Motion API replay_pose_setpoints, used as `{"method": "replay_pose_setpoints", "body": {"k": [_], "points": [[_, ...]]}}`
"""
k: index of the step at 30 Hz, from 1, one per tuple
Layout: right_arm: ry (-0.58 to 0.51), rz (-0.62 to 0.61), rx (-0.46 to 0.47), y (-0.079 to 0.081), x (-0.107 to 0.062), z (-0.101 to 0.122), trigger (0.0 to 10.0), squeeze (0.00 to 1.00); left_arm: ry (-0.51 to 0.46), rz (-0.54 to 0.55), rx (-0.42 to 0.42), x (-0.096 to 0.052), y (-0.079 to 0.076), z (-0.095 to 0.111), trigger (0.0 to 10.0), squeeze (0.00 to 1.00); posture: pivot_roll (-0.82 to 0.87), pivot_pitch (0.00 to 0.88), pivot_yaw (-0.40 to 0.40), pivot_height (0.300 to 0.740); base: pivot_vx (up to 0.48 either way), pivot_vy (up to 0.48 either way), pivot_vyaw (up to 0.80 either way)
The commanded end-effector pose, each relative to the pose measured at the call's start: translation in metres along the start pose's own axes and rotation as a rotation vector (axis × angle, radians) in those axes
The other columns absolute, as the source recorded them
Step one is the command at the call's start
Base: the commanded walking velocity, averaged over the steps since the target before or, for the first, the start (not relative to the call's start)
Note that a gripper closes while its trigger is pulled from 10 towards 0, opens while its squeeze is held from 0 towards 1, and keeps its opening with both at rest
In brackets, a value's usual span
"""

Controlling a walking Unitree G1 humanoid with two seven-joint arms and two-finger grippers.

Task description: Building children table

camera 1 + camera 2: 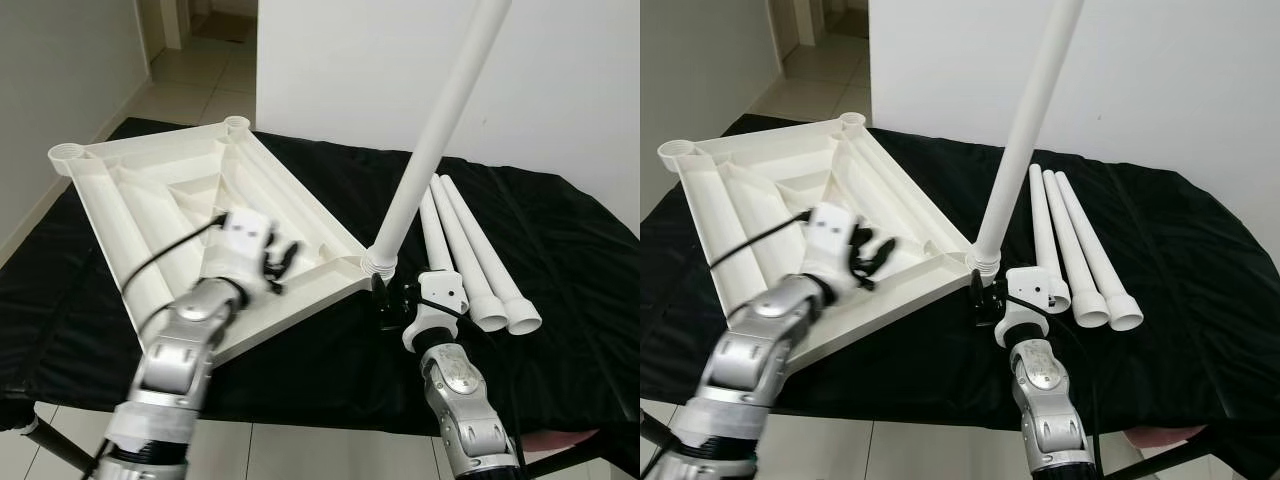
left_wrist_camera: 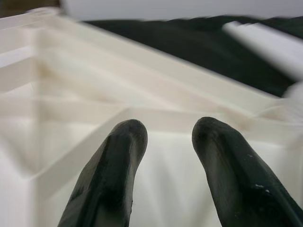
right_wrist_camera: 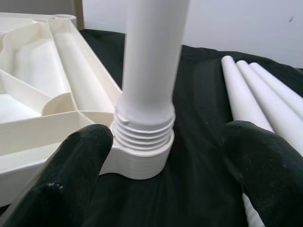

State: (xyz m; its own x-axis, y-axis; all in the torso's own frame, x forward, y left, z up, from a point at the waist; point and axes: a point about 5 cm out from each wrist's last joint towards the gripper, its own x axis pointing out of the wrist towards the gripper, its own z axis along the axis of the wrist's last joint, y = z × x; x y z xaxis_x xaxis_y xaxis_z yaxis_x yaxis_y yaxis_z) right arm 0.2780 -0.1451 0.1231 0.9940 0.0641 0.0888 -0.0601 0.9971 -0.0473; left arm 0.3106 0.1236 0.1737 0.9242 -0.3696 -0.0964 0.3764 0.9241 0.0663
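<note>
One leg up in the corner socket, three waiting!
The upturned tabletop [image 1: 200,190] lies on the black worktop [image 1: 560,260]. The leg [image 1: 430,140] stands threaded in its near corner, right pincer [image 3: 165,156] spread wide around the base, not touching. Left pincer [image 2: 165,142], narrowly parted, hovers over the tabletop. Spare legs [image 1: 470,250] lie just beside.

Left tool [image 2: 165,142], fingers [image 2: 116,165] apart, over the white ribbed tabletop underside [image 2: 94,94].
</note>
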Motion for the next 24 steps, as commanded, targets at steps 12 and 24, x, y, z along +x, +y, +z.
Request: {"method": "replay_pose_setpoints", "body": {"k": [12, 24], "points": [[-0.018, -0.059, -0.010, -0.012, -0.001, 0.001, 10.0, 0.00, 0.147, 0.342, 0.207, -0.013, 0.069, -0.007, 10.0, 0.00, -0.03, 0.000, -0.058, 0.740, 0.000, 0.000, 0.00], [0.000, -0.101, -0.022, -0.024, -0.006, -0.002, 10.0, 0.00, 0.297, 0.316, 0.449, -0.022, 0.080, -0.022, 10.0, 0.00, -0.03, 0.000, -0.062, 0.740, 0.000, 0.000, 0.00]]}}
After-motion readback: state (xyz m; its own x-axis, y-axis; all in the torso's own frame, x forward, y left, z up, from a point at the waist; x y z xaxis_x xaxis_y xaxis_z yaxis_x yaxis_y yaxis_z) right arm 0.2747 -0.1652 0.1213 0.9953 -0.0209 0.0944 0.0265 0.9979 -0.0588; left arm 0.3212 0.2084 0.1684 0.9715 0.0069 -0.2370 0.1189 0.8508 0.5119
